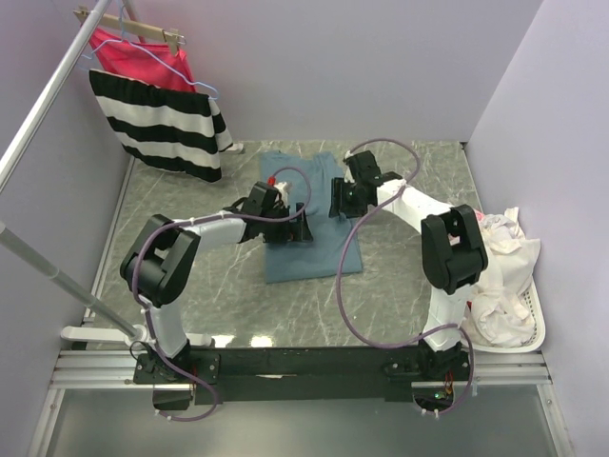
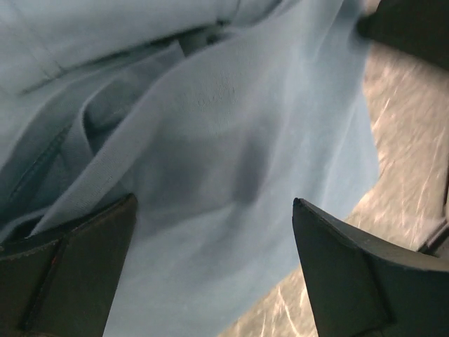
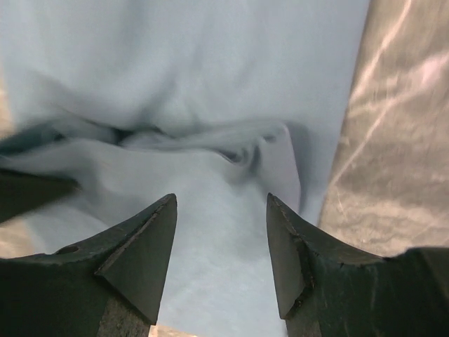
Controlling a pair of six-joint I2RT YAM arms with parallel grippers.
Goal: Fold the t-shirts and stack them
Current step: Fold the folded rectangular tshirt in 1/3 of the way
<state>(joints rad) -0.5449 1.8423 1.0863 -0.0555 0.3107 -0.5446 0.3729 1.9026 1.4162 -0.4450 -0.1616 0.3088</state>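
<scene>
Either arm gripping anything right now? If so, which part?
Nothing is held. The left gripper and the right gripper both have their fingers apart over the blue shirt. The cloth lies loose under the gap and is not pinched.

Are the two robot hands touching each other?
Apart. The top view shows a strip of blue t-shirt between the left gripper and the right gripper.

Even, bright light is filling the overhead view, casting only faint shadows beneath the arms (image 1: 214, 228). White glare is streaking the marbled surface (image 3: 400, 140) in both wrist views. Up close, the blue shirt (image 2: 231, 140) is blurring softly and the tool fingers (image 3: 140, 260) are sitting dark.
</scene>
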